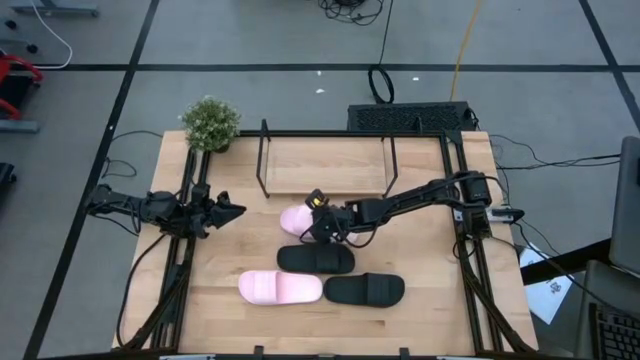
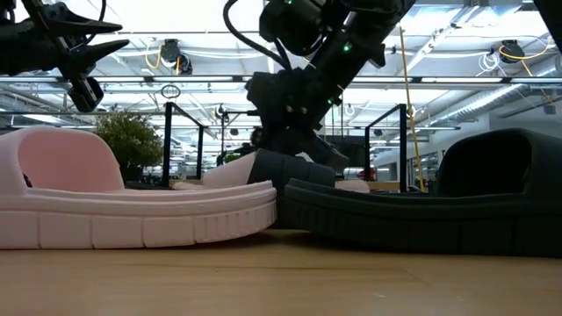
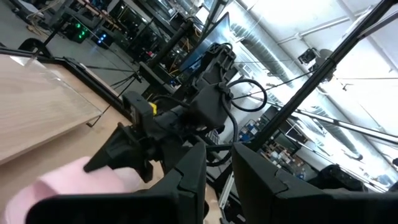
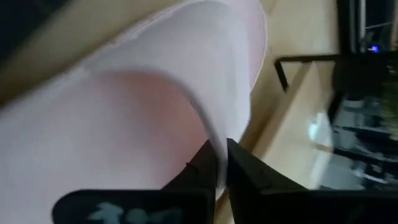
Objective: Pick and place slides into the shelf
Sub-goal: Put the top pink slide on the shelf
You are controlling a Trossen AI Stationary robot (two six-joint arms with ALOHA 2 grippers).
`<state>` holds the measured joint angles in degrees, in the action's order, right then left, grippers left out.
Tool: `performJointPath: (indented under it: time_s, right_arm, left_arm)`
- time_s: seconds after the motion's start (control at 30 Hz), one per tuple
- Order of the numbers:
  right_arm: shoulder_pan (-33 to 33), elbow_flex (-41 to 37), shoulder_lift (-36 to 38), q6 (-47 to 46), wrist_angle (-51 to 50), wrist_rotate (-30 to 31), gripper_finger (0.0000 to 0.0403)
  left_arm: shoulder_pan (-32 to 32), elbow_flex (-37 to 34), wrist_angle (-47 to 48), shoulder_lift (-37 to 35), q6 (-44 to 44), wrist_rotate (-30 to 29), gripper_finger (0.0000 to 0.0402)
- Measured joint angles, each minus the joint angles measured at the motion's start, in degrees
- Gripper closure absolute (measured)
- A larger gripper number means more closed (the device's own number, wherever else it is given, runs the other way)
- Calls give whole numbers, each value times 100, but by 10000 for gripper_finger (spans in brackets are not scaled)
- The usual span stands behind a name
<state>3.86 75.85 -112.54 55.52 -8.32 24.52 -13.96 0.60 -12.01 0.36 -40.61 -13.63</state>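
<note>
just right fingers pinching pink slide

A small potted plant occupies the table's corner.

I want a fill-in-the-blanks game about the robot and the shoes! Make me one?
1. The right hand pinches a slide whose colour is ____.
2. The number of slides sitting on the shelf right now is ____.
3. Beside the shelf's corner stands a little green ____.
4. The near pink slide lies next to a slide coloured ____.

Missing words: pink; zero; plant; black
</note>
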Motion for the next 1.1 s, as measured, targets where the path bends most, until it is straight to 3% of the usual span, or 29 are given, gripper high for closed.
performJointPath:
  time_s: [0.17, 0.43, 0.5, 0.67, 0.8, 0.9, 1.1]
  right_arm:
    - [120, -3, 333, 255, 10, 100, 398]
    - [423, -3, 1095, -214, 32, 116, 400]
    - [477, -3, 1291, -333, 40, 451, 400]
    - [347, 1, 1583, -738, 9, 2254, 401]
    - [71, 5, 1632, -869, -30, 3196, 402]
    - [-143, 5, 1618, -1051, -197, 3527, 402]
    - [-454, 91, 1617, -2104, -1032, 3561, 402]
  left_arm:
    - [0, 0, 2, 0, 25, -2, 327]
    - [0, 0, 33, 0, 38, -2, 327]
    - [0, 0, 32, 0, 37, -4, 327]
    - [0, 0, 30, 0, 26, -56, 327]
    - [-1, 0, 27, 0, -9, -275, 327]
    - [-1, 1, 25, 0, -28, -302, 327]
    - [0, 0, 20, 0, -215, -299, 327]
